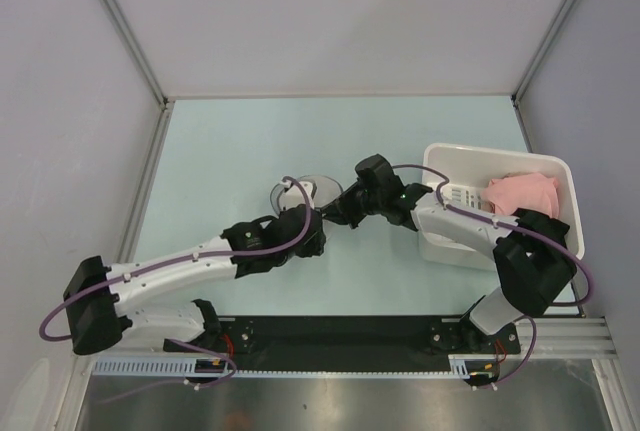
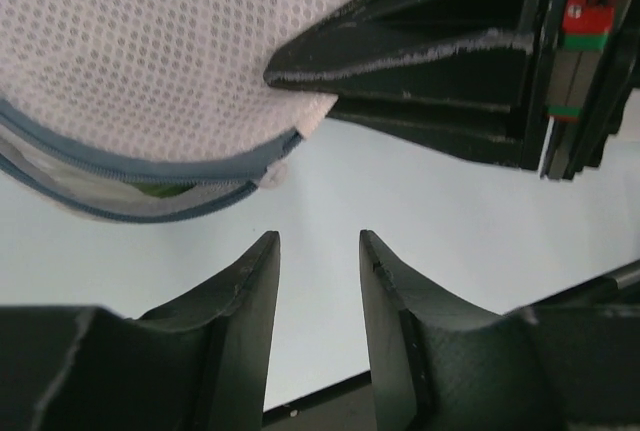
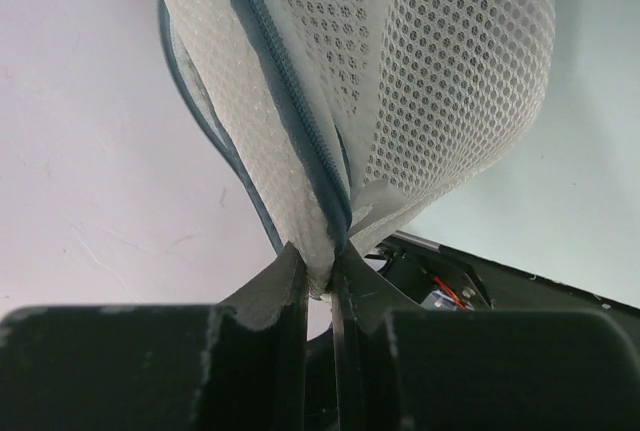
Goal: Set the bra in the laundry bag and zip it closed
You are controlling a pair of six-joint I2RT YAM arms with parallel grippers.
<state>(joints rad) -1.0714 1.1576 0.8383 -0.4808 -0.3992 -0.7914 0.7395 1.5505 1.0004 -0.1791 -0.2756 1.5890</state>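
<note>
The pale table [image 1: 220, 151] fills the middle of the top view, and both arms reach in from the bottom corners and cover much of the centre. At right stands a white bin [image 1: 440, 156] with a pink garment [image 1: 522, 191] inside, partly hidden by the right arm. The laundry bag [image 1: 305, 191] lies at centre, only its upper part clear of the wrists. The right gripper [image 3: 320, 271] is pressed together on the bag's zipper rim [image 3: 290, 121], which runs from top centre down to the jaws. The left gripper [image 2: 318, 281] stands spread and empty just below the bag. The bra [image 2: 165, 189] shows only as a green sliver inside the zipper gap
</note>
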